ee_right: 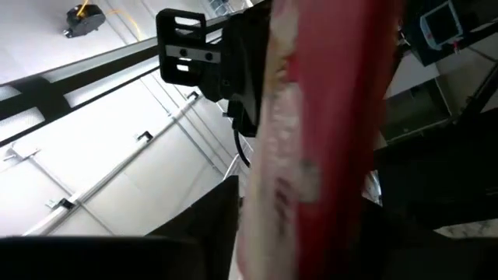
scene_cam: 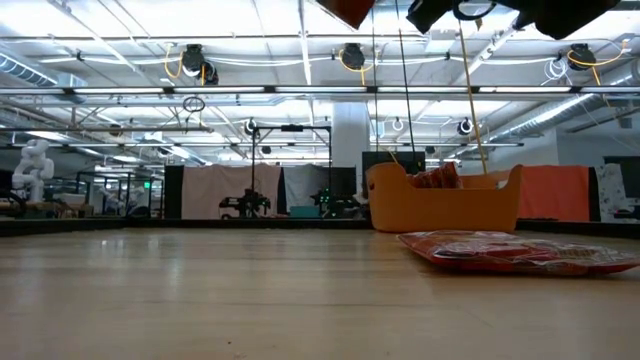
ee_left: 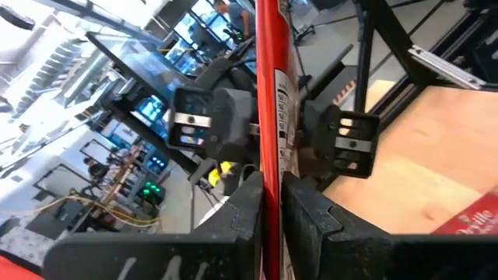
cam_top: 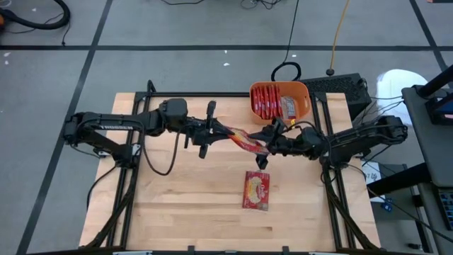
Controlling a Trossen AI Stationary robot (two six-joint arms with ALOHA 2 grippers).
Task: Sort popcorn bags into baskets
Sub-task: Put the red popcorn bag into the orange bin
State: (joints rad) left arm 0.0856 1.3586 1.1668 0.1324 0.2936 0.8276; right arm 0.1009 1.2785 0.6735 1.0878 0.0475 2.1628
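Observation:
A red popcorn bag (cam_top: pixel 244 140) hangs in the air between my two grippers, above the middle of the table. My left gripper (cam_top: pixel 216 131) is shut on its left end. My right gripper (cam_top: pixel 269 145) is at the bag's right end, and its fingers stand close on either side of the bag (ee_right: pixel 327 140). A second popcorn bag (cam_top: pixel 257 190) lies flat on the table nearer the front edge. The orange basket (cam_top: pixel 304 95) stands at the far right and holds several red bags on edge. My left gripper pinches the bag's left end (ee_left: pixel 269 183) between its two fingers, which come in level from the table's left. The bag is lifted clear of the table, turned on edge, and reaches toward my right gripper. My right gripper's fingers (ee_left: pixel 233 128) flank the bag's other end; whether they touch it I cannot tell.
In the low view the basket (scene_cam: pixel 445 205) stands behind the lying bag (scene_cam: pixel 510 252), and of my arms only part of the right one shows, at the picture's top. Bare wood stretches over the table's left and front parts. Cables and a black device lie beyond the far right corner.

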